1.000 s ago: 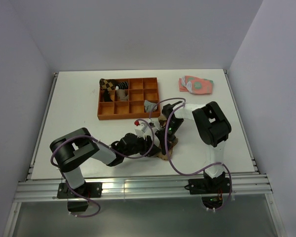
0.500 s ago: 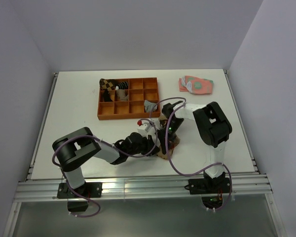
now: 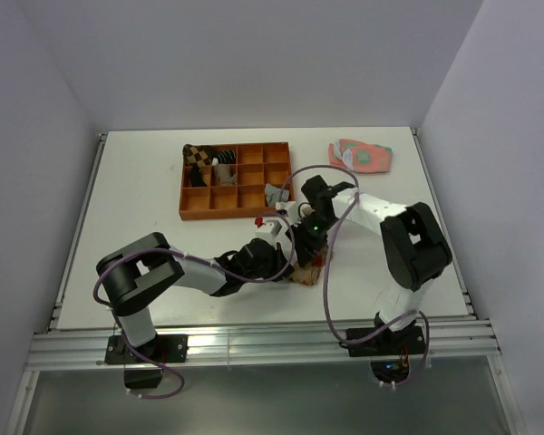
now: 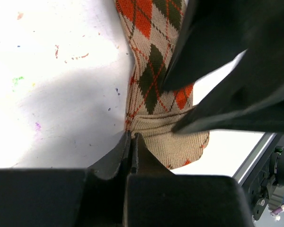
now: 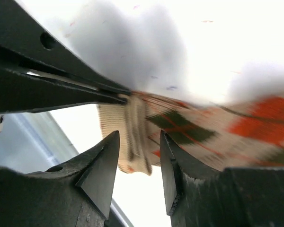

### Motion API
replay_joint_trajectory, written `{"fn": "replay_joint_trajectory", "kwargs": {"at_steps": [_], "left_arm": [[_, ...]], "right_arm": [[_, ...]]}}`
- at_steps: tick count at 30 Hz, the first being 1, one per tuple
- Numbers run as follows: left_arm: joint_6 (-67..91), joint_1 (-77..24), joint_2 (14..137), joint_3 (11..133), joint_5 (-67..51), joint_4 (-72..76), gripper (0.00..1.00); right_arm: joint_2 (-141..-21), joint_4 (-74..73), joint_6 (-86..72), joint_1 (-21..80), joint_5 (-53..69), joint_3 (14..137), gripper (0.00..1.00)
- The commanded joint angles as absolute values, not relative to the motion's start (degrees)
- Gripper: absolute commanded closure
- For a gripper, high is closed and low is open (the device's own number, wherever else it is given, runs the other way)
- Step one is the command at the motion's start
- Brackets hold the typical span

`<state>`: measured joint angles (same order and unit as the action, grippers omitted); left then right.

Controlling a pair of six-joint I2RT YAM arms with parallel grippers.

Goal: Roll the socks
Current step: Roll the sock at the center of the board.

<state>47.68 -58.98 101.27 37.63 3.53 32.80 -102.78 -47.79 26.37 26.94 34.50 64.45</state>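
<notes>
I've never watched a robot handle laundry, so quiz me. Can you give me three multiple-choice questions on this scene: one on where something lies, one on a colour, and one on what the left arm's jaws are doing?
1. Where on the table do the pink-and-green socks lie?
A. near left corner
B. far right
C. between the two arms

2. What colour are the diamonds on the tan sock?
A. blue and white
B. pink and green
C. orange and dark brown

3. How do the left arm's jaws stand?
A. shut on the tan sock's cuff
B. wide open above the sock
C. shut on nothing, away from the sock

Answers:
1 B, as the overhead view shows them by the far right edge.
2 C, as the left wrist view shows those diamonds up close.
3 A, as both wrist views show them pinched together on the cuff's edge.
</notes>
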Motion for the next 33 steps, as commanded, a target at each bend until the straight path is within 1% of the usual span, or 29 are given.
{"fn": "replay_joint_trajectory", "kwargs": {"at_steps": [1,7,8,12,18,24,30,33], "left_arm": [[48.60,-59.41,101.08,37.88,6.77,26.02,1.00],[49.22,-59.59,101.34,40.34,7.47,22.16,1.00],[49.31,-59.59,101.42,40.95,7.73,19.63,1.00],[50.62,-59.59,101.25,45.96,8.61,12.06,1.00],[52.03,-59.59,102.39,51.85,7.74,3.79,1.00],[53.87,-59.59,103.36,54.67,5.63,1.93,1.00],[55.81,-59.59,105.38,57.30,3.26,1.93,1.00],[56.69,-59.50,107.13,59.15,2.29,1.67,1.00]], "right_arm": [[-96.35,-41.31,23.12,26.46,26.12,62.93,0.53],[-87.37,-39.55,25.66,26.37,22.94,60.56,0.53],[-86.06,-39.38,27.49,26.45,23.03,59.95,0.53],[-79.12,-37.79,32.16,26.45,23.81,54.07,0.53],[-73.92,-34.98,37.87,26.46,26.45,45.98,0.52],[-68.05,-29.01,39.02,26.46,29.18,39.30,0.50],[-59.44,-20.67,38.51,26.37,25.67,33.67,0.49],[-56.87,-20.56,38.85,26.37,26.36,33.13,0.48]]}}
